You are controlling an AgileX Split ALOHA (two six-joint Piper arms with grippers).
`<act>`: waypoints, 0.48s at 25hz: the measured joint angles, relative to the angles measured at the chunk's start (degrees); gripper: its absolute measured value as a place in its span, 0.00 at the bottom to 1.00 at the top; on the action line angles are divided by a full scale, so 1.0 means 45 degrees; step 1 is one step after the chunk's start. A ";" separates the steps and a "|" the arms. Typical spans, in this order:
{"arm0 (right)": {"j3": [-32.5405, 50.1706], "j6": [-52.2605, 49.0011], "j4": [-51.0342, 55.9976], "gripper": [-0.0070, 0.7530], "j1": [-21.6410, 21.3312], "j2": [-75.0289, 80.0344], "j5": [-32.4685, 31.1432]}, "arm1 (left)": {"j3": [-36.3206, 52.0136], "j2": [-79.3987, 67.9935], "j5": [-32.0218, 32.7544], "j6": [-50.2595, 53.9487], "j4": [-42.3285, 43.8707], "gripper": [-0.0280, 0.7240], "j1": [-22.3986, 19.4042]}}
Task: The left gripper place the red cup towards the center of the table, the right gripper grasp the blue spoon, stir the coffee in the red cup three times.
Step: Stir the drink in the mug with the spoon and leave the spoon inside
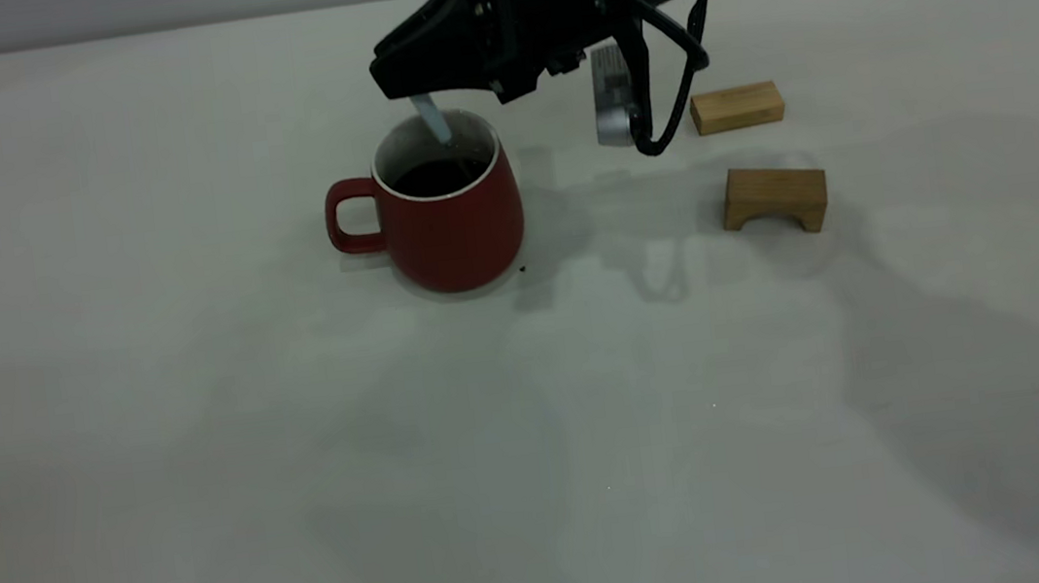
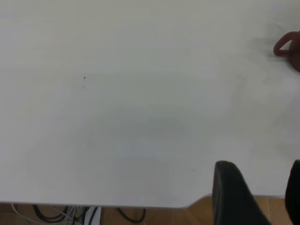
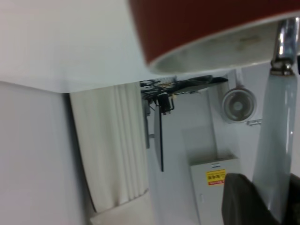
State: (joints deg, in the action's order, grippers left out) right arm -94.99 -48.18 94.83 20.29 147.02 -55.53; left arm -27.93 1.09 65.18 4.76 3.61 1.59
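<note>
On the table (image 1: 209, 483), right hand (image 1: 392, 76) pinches the blue spoon (image 1: 432, 118), dipped into the red cup (image 1: 447, 212) just below

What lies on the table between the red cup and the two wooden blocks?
In the exterior view, nothing: only bare table with shadows separates the red cup from the wooden blocks. The right end effector hangs above, holding the blue spoon.

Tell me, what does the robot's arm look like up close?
The right hand is glossy black and tapers to a pointed wedge, a bit like a beak. Behind it the arm is chunky and black, with thin black cables looping underneath and a small grey metal module hanging below. Of the left hand, only two rounded matte black fingers show.
</note>
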 joint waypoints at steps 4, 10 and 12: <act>0.0012 0.2734 0.0740 0.21 0.0342 0.0034 0.0090 | 0.0000 0.0000 0.0000 0.0000 0.0000 0.51 0.0000; 0.0022 0.5340 0.1126 0.21 0.0307 0.0034 0.0226 | 0.0000 0.0000 0.0000 0.0000 0.0000 0.51 0.0000; 0.0022 0.4269 0.0885 0.21 0.0143 0.0034 0.0199 | 0.0000 0.0000 0.0000 0.0000 0.0000 0.51 0.0000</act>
State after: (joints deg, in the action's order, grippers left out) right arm -94.89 -28.97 98.82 20.93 147.18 -54.64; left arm -27.93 1.09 65.18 4.76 3.61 1.59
